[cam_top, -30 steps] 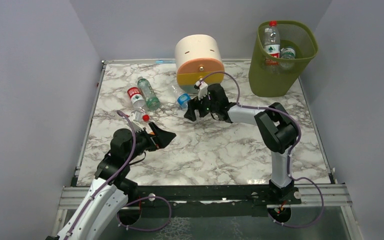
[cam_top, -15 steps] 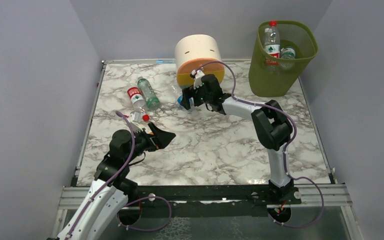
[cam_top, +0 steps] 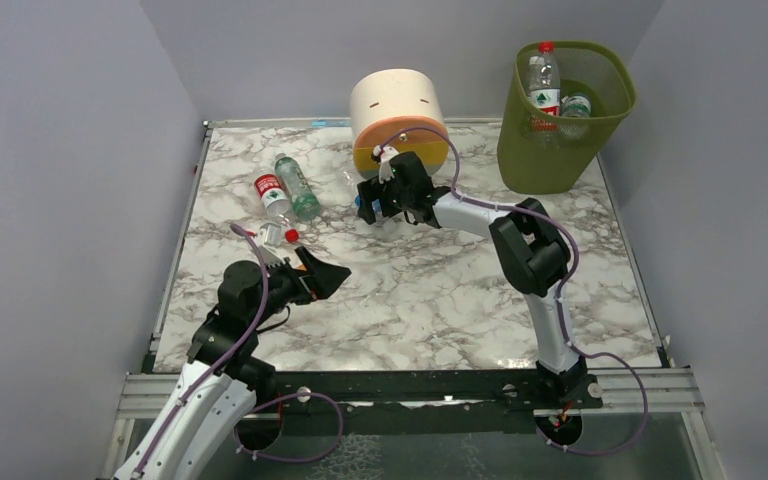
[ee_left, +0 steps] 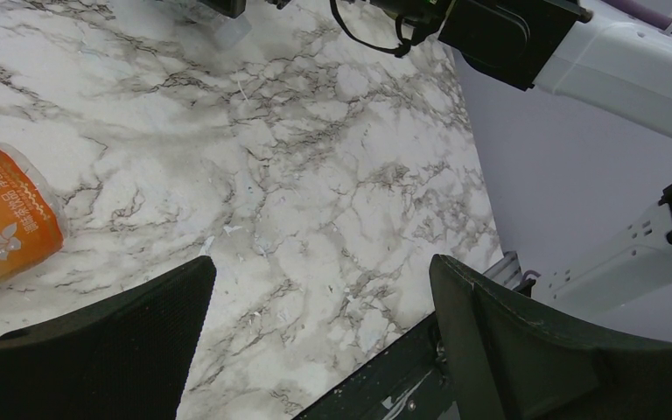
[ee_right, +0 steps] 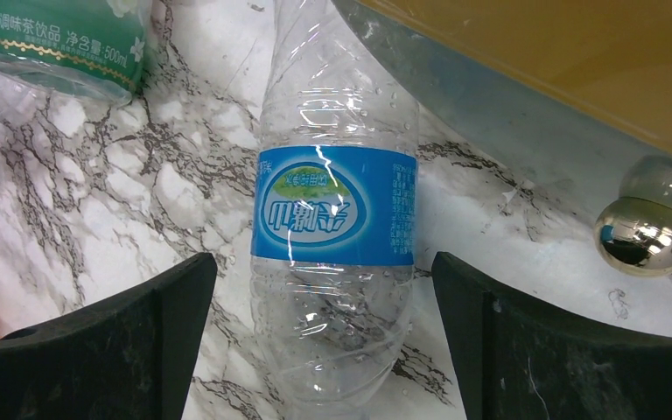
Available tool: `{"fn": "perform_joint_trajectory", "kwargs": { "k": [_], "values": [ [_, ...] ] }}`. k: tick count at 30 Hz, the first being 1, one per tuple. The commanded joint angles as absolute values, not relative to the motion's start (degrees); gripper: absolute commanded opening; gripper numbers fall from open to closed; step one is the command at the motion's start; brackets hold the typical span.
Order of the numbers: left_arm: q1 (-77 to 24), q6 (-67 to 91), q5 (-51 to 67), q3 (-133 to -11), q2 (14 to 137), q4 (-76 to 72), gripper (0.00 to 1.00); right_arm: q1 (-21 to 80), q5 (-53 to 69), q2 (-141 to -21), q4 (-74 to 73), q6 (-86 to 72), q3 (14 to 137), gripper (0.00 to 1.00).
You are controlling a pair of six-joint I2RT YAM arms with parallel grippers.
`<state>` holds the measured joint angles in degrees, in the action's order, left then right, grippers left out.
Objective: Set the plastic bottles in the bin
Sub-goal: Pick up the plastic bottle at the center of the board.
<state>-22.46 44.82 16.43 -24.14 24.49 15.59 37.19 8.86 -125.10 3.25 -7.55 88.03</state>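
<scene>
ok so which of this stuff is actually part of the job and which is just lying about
Job: blue-label bottle, green-label bottle, red-label bottle, orange-label bottle, bin holding two bottles.
Just there: round drawer unit, its metal knob.

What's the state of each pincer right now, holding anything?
Left pincer: open, holding nothing.
Right pincer: open, straddling the blue-labelled bottle, not closed on it.
</scene>
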Motion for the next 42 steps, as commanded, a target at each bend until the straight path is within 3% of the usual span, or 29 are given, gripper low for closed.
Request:
{"fn": "perform_joint_trajectory", "kwargs": {
  "k": [1,20,42],
  "values": [
    [-22.1,44.65,16.0,-24.34,23.55,15.43,0.99,37.79,6.76,-126.86,1.86,-6.87,90.2,0.94],
    [-22.15,44.56,15.69,-24.2,23.69,15.58,0.99,39.26,6.15,-123.93,1.2,-3.56,88.08,0.62],
    [-22.1,44.38,16.26,-26.03,25.5,14.02,0.99,42.65,7.02,-102.06,1.82,-3.86,71.3,0.6]
  ]
}}
